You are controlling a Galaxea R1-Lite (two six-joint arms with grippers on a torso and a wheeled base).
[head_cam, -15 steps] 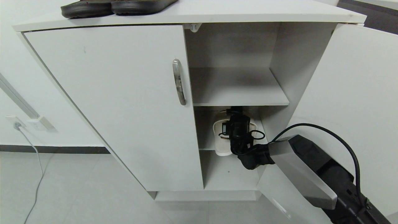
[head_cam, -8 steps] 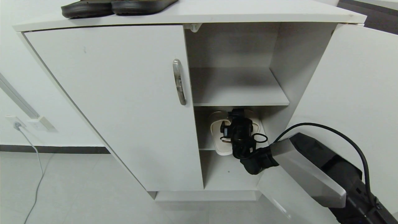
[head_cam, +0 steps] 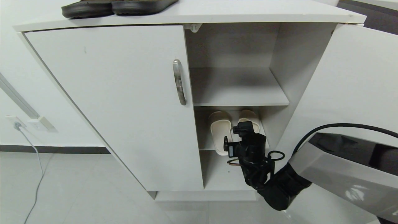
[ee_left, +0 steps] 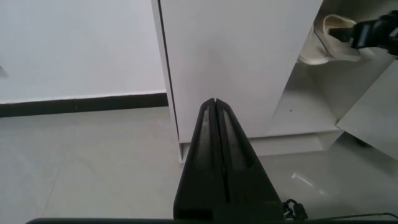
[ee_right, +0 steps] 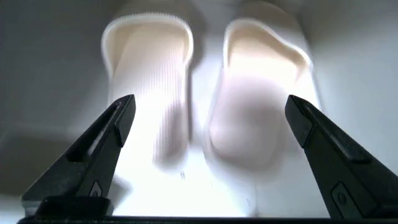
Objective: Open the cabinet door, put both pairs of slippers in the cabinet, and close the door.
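Right wrist view showed my right hand [ee_right: 210,104] spread apart, the white slippers [ee_right: 249,93] ahead of it on the shelf [head_cam: 205,144]; my left hand [ee_left: 214,106] was pressed together.

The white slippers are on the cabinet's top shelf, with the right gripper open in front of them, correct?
No. The head view shows the white slippers on the shelf below the top shelf; the right gripper is open in front of them.

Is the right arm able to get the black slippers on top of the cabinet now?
Probably, though not straight away. The right gripper hangs low and open by the white slippers on the shelf, so it would have to rise. The black slippers lie uncovered on the cabinet top.
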